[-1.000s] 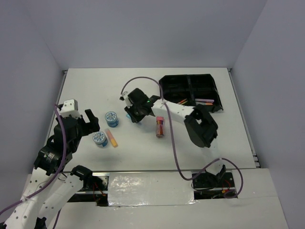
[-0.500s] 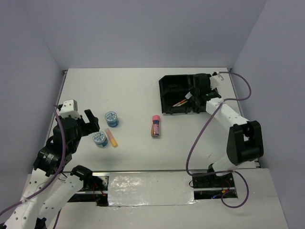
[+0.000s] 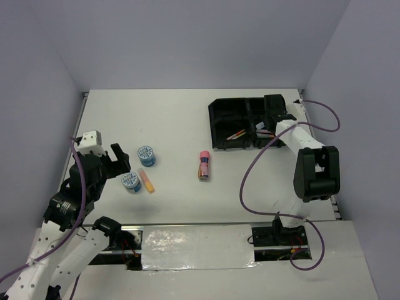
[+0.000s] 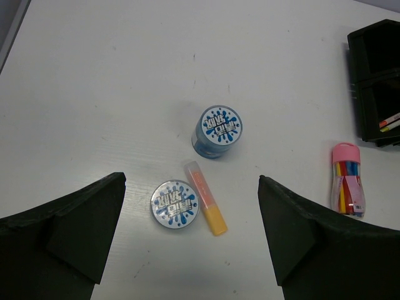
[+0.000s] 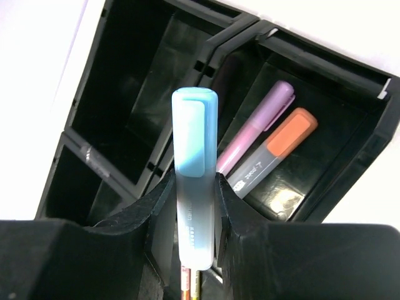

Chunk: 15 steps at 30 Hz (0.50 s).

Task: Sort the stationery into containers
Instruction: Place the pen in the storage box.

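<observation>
Blue marker point(image 5: 195, 181), pale body, blue cap: pinched between the fingers of my right gripper point(image 5: 195, 190), cap end pointing away from me, over the inner partitions of the black tray point(image 5: 237, 31).

Tray, four compartments, at the table's point(image 3: 175, 112) far right corner:
- compartment just beside the blue marker: purple marker point(image 5: 256, 125) and orange-capped marker point(image 5: 275, 156), lying side by side.
- near-left compartment: thin pens point(image 3: 236, 134), orange and yellow.

Toward the table's left edge: far tub and near tub, both upright, apart from each other; orange marker point(image 4: 205, 196) just beside the near tub.

Middle of the table: pink-capped tube of coloured pens point(image 4: 347, 180), on its side, apart from the tray.

My left gripper point(image 3: 120, 161): spread wide, holding nothing, above the tubs.
</observation>
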Tool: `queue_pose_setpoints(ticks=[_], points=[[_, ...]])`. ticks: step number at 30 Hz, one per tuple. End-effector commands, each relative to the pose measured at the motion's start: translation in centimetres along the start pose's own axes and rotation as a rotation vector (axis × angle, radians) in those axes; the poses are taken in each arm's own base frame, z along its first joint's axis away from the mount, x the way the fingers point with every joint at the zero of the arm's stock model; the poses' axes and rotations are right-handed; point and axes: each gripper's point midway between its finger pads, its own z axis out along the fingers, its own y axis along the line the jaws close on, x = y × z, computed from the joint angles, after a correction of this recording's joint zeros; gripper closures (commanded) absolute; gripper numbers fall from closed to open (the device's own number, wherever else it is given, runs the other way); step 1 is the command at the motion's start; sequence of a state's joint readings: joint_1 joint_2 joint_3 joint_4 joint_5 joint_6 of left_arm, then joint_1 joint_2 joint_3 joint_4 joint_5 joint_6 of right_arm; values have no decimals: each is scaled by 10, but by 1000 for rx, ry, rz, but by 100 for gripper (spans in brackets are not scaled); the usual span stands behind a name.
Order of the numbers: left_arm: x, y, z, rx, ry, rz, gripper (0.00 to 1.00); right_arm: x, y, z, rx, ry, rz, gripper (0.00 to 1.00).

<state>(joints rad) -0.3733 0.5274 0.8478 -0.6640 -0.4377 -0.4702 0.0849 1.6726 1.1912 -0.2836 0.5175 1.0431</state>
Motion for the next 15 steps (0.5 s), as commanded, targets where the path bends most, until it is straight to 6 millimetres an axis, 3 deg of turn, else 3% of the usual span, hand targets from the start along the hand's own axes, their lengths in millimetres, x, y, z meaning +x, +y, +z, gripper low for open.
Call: queue_pose_setpoints(ticks=[1, 3, 6, 7, 8, 9, 12, 15], points=[[-7, -4, 2, 20, -29, 3, 1, -12, 3, 1, 4, -29, 10, 95], [-9, -4, 1, 22, -36, 0, 1, -15, 1, 1, -1, -41, 8, 91], [-9, -4, 1, 23, -35, 1, 1, -17, 0, 0, 1, -50, 2, 57], [-9, -4, 1, 24, -37, 1, 1, -18, 0, 0, 2, -50, 0, 38], [-9, -4, 1, 23, -35, 0, 1, -17, 2, 0, -7, -45, -10, 29], [-8, -4, 2, 22, -33, 2, 1, -20, 4, -1, -15, -45, -12, 15], [-8, -5, 2, 24, -33, 1, 1, -22, 10, -4, -26, -38, -22, 0], [-8, -4, 2, 21, -33, 0, 1, -23, 21, -11, -71, -20, -50, 0]])
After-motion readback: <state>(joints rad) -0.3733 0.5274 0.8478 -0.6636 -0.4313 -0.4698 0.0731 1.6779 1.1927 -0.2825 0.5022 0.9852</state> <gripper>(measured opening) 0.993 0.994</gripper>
